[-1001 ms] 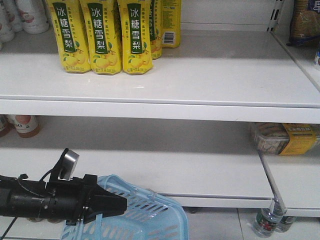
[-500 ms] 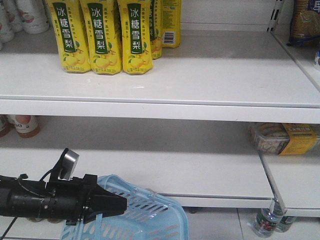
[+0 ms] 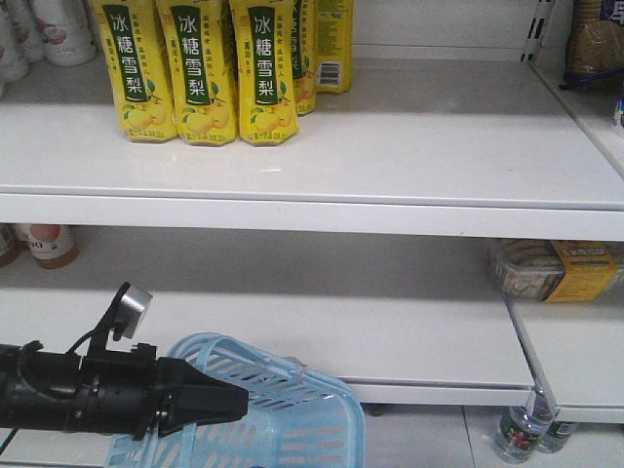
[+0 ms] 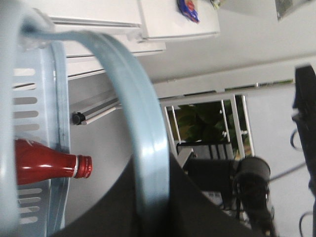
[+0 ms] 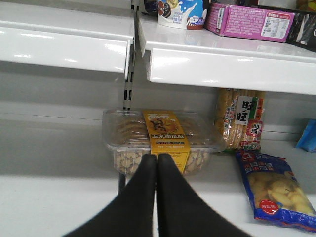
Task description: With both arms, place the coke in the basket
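Observation:
My left gripper (image 3: 229, 400) is shut on the flat handle (image 4: 143, 133) of the light blue basket (image 3: 292, 409), which hangs low at the front left. Its dark fingers flank the handle on both sides. The coke (image 4: 42, 163) shows as a red container with a red cap and a white ring. It lies against the basket's slotted wall (image 4: 37, 98), with its neck reaching past the rim bar. It rests inside. My right gripper (image 5: 157, 157) is shut and empty, pointing at a shelf. It is out of the front view.
Yellow pear-drink bottles (image 3: 195, 68) stand on the upper shelf (image 3: 312, 210). A clear snack tub (image 5: 158, 140) sits straight ahead of my right gripper, with a blue snack bag (image 5: 274, 185) to its right. Bottles (image 3: 517, 429) stand on a lower shelf at the lower right.
My left arm has tilted and risen a little at the wrist. The basket has shifted slightly left with it. The shelves look the same.

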